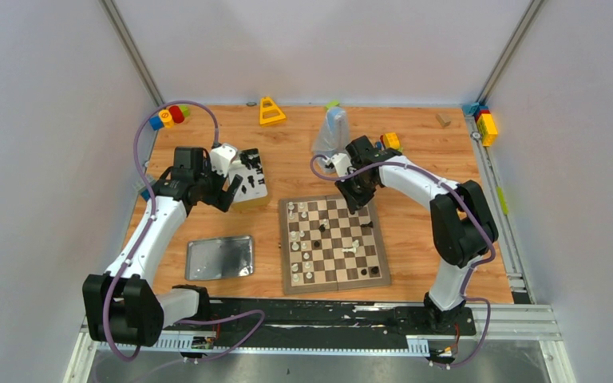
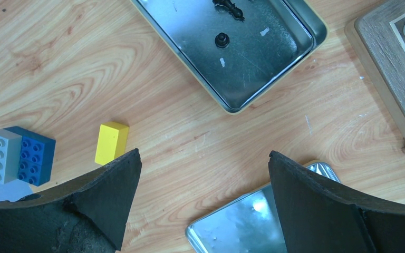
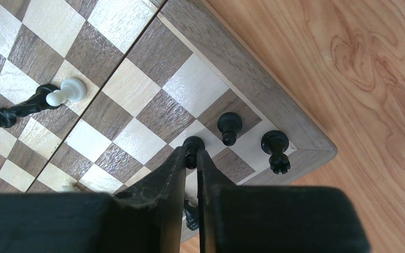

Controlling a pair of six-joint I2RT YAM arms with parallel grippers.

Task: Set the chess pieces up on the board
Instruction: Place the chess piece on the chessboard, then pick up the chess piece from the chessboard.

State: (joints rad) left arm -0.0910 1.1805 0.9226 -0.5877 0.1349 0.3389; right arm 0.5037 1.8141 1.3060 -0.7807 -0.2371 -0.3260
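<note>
The board (image 1: 285,247) lies in the middle of the table with cream-white pieces (image 1: 296,214) along its left side and a few black ones. My right gripper (image 3: 192,153) is shut on a black pawn (image 3: 193,143) over a square near the board's far right corner (image 3: 306,145). Beside it stand a black pawn (image 3: 229,126) and a black rook (image 3: 275,147). A black piece (image 3: 16,113) stands by a white pawn (image 3: 66,94). My left gripper (image 2: 204,155) hangs open over bare wood, nothing between its fingers. Black pieces (image 2: 222,39) rest in the silver tin (image 2: 274,68).
The tin's lid (image 1: 220,257) lies left of the board, under my left gripper's right finger (image 2: 316,205). A yellow block (image 2: 111,142) and a blue-grey block (image 2: 18,155) sit nearby. More toy blocks (image 1: 271,112) and a plastic bag (image 1: 334,132) line the table's far edge.
</note>
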